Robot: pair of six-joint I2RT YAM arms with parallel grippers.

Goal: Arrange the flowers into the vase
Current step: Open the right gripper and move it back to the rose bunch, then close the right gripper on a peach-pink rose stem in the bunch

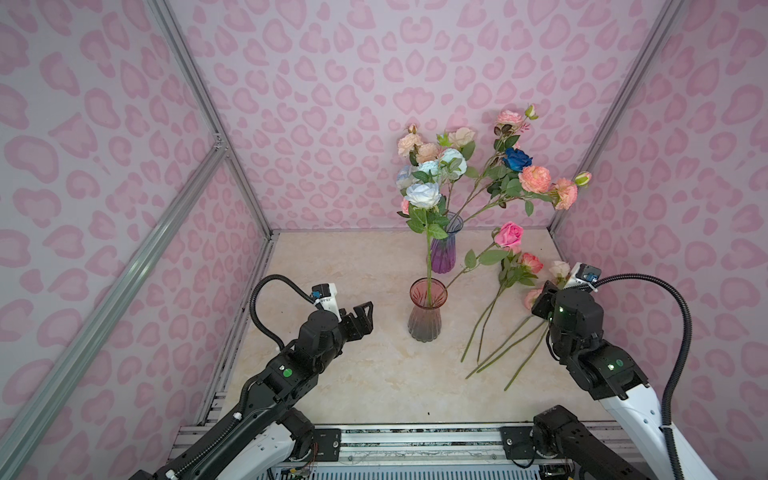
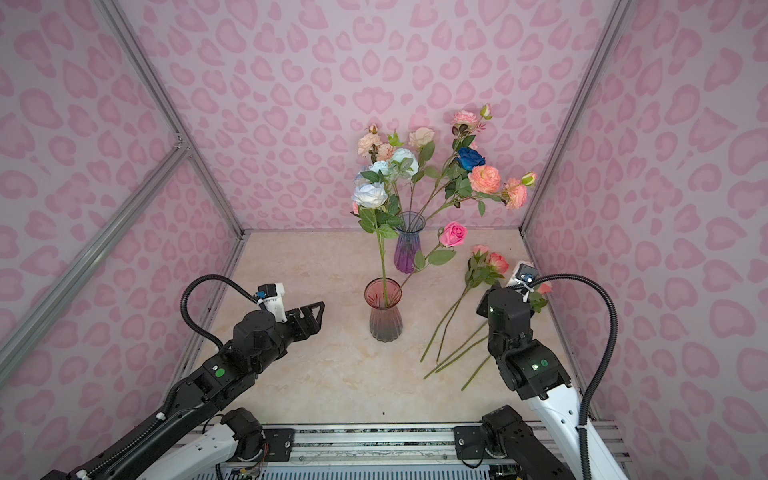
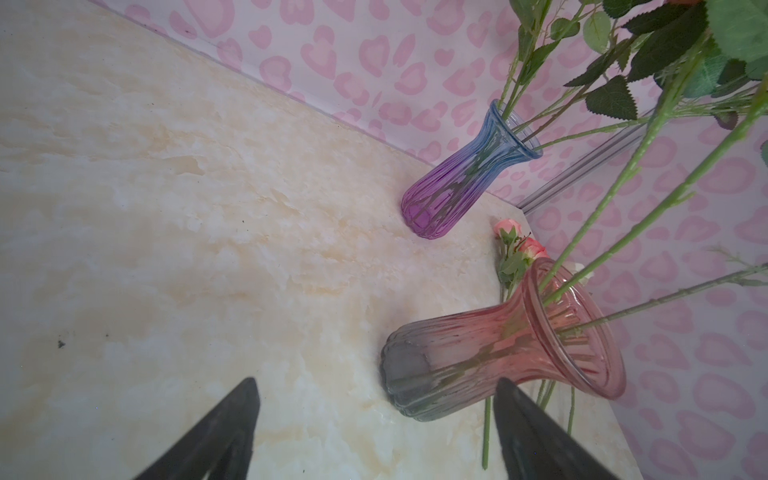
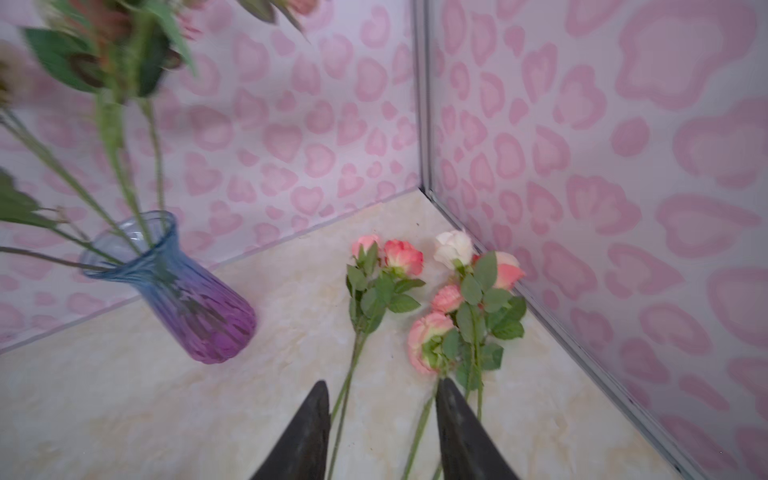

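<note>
Here — loose flowers (image 4: 430, 345), stems below parted right claw (image 4: 382, 382).

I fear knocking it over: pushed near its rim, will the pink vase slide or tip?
The pink vase looks tall on a small base, so it would probably tip. The pink rose leaning out one side likely pulls it that way. It seems smooth glass: perhaps slippery, breakable.

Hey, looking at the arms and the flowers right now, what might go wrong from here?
1. The loose flowers lie with stems crossing, and the right tool stands open high above them, so it may pinch two at once.
2. The pink rose leans from the pink vase toward that pile; a lifted stem could snag it and tilt the vase.
</note>
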